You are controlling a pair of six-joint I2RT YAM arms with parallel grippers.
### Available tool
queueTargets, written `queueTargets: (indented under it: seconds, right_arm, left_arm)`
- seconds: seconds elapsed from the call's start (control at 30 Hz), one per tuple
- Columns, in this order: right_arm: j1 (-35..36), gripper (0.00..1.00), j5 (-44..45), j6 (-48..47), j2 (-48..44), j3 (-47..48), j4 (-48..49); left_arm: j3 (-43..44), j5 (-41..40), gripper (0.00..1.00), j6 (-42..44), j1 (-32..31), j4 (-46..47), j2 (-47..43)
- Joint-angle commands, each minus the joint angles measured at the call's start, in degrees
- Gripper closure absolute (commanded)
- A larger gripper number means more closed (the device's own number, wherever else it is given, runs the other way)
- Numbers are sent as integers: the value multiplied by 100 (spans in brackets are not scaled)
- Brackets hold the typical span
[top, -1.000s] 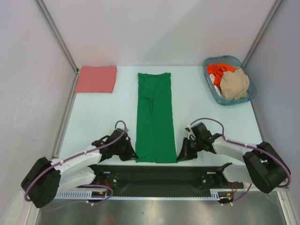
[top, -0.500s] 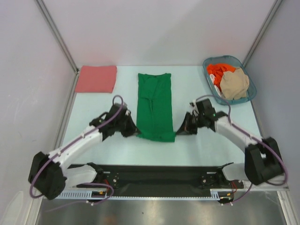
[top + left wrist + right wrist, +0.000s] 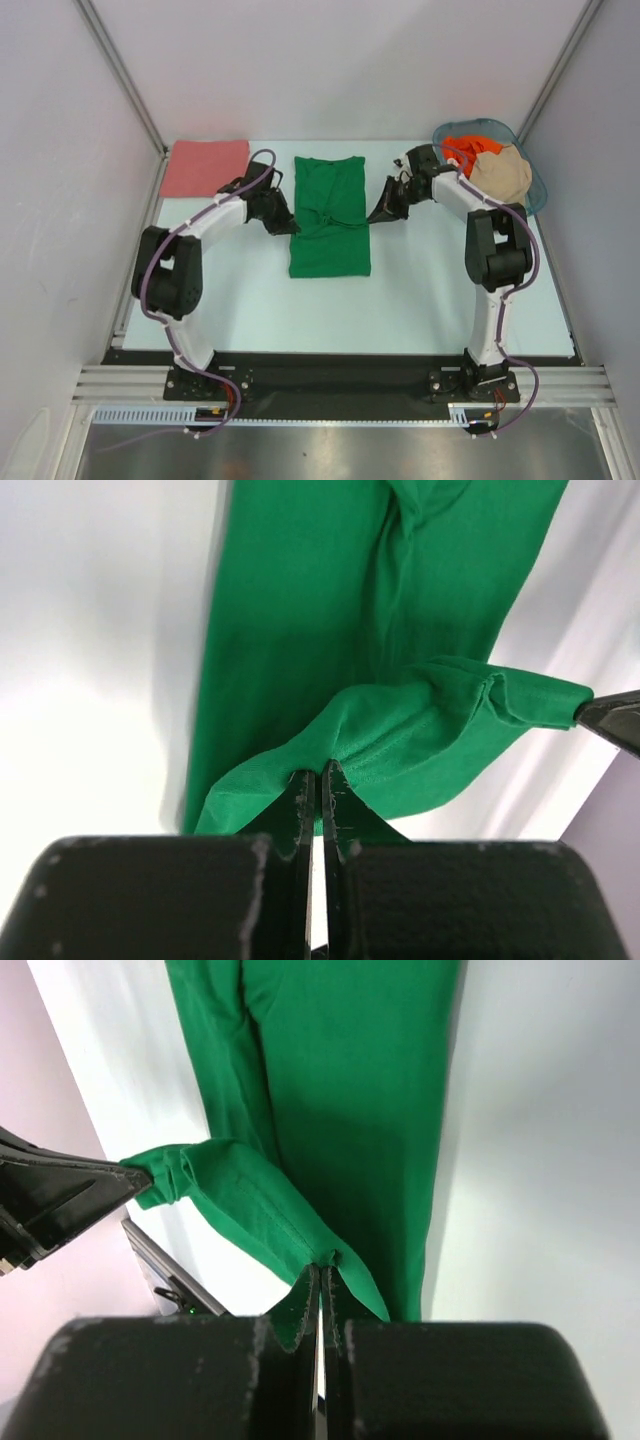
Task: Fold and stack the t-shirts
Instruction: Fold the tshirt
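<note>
The bright green t-shirt (image 3: 330, 240) lies in a long strip at the table's middle, its near third doubled back over the middle part. My left gripper (image 3: 289, 227) is shut on one corner of the lifted hem (image 3: 400, 730), and my right gripper (image 3: 373, 215) is shut on the other corner (image 3: 250, 1200). The hem hangs between them just above the cloth. A salmon-pink t-shirt (image 3: 205, 167) lies folded at the far left. An orange-red t-shirt (image 3: 460, 152) and a beige t-shirt (image 3: 502, 172) sit crumpled in the basket.
The blue-grey plastic basket (image 3: 537, 193) stands at the far right corner, right behind my right arm. Grey walls with metal posts close in the pale table (image 3: 440, 290) on three sides. The black base rail runs along the near edge.
Both grippers carried the green shirt's near hem from the table's near edge towards the far end, doubling the shirt over itself. The arms are now stretched far out.
</note>
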Motion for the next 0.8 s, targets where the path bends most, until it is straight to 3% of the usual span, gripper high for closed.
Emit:
queueTargets:
  seconds: [0.0,0.27,0.77]
  right_arm:
    - [-113,100,-291,-244,388,608,-449]
    - [-192,100,-484,-367,1093,1434,-748]
    - [-315,100,-695,-367,1726,1962,-731]
  left_arm:
    - [525,292,100,252,186,18,158]
    - [1097,494,100,270,389,-8,817]
    - [1729,696,99,481,494,-218,1556]
